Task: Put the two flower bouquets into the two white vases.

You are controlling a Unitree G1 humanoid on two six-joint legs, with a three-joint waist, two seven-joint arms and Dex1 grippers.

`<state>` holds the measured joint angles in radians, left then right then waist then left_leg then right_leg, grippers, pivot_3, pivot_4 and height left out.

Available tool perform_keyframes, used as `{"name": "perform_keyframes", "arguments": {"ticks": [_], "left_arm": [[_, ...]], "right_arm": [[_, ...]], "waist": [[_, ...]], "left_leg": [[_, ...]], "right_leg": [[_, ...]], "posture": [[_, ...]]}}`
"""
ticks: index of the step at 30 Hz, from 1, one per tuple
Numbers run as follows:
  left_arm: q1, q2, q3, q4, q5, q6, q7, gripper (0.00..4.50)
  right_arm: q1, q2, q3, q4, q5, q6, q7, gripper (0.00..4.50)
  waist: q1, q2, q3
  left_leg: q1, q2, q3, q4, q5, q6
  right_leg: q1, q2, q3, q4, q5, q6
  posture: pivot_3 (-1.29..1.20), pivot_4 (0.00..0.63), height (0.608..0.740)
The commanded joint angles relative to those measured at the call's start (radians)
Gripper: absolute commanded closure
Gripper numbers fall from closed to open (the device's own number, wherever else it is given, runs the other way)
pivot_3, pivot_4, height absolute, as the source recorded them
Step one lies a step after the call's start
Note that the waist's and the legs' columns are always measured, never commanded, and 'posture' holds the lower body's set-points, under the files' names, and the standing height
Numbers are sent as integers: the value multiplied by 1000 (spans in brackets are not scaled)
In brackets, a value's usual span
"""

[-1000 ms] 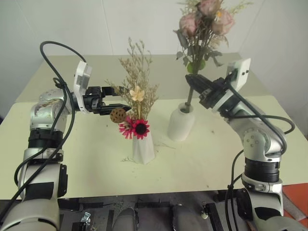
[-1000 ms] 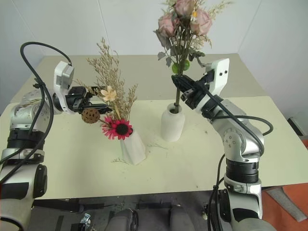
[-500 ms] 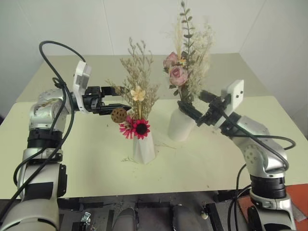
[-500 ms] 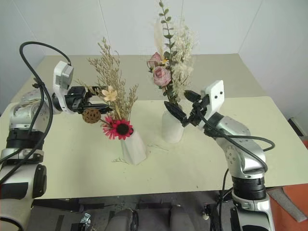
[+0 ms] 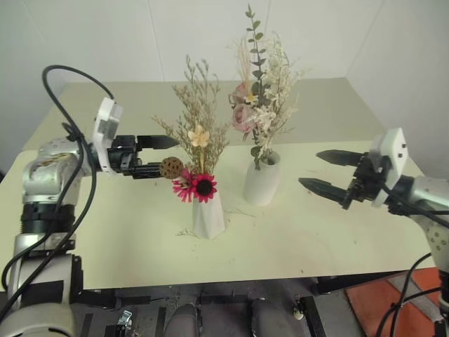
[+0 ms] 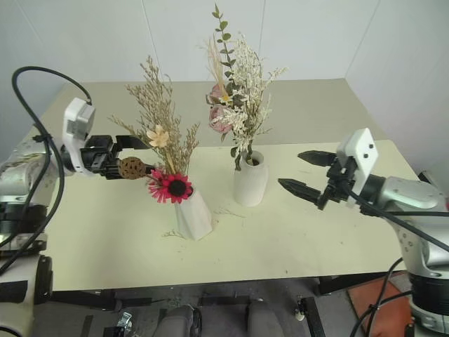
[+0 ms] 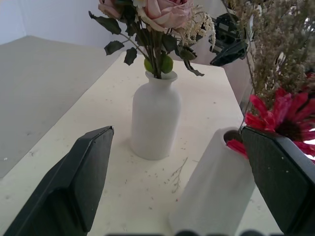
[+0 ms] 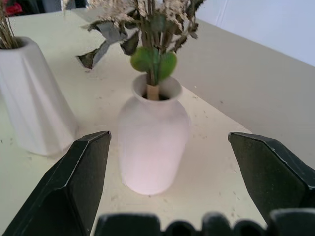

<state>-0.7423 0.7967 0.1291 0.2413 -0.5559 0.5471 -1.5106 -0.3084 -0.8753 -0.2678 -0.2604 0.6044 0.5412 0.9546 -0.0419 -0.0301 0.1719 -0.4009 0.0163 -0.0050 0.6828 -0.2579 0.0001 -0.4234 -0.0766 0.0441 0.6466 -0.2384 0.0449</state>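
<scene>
Two matte white vases, angular (image 5: 209, 216) and rounded (image 5: 262, 180), hold bouquets.

Pale yellow-green table (image 5: 126, 232), small loose dried sprig (image 5: 186, 231), perhaps crumbs

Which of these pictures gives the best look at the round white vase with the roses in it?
The right wrist view: the round vase sits close and centred, stems entering its neck. The left wrist view shows it smaller, with the roses above. The two head views show it whole but farther off.
</scene>
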Motion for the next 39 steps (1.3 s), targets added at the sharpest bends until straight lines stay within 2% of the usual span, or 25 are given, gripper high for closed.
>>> {"name": "perform_keyframes", "arguments": {"ticks": [1,7,17,32,39], "left_arm": [[47,50,69,-116,-64,53,30,0],[193,120,179,-276,-146,141,110,0],[337,147,282,-404,-241,197,206,0],[497,145,387,-539,-342,220,317,0],[519,135,385,-567,-385,218,370,0]], "right_arm": [[-3,-44,-40,52,-11,-58,70,6],[-1,-100,-37,151,-23,-108,182,6],[-10,-132,-53,209,-19,-123,267,6],[3,-132,-68,205,-15,-113,270,6],[31,-140,-90,185,-16,-109,255,6]], "waist": [[2,0,0],[4,0,0],[6,0,0],[8,0,0],[20,0,0]], "left_leg": [[0,0,0,0,0,0],[1,0,1,0,0,0],[2,0,1,0,0,0],[3,1,2,0,0,0],[3,1,2,0,0,0]], "right_leg": [[0,0,0,0,0,0],[0,0,0,-1,0,0],[1,0,0,-1,0,0],[1,0,1,-1,0,0],[2,0,1,0,0,0]], "posture": [[0,150,740],[0,150,740],[0,150,740],[0,150,740],[0,150,740]]}}
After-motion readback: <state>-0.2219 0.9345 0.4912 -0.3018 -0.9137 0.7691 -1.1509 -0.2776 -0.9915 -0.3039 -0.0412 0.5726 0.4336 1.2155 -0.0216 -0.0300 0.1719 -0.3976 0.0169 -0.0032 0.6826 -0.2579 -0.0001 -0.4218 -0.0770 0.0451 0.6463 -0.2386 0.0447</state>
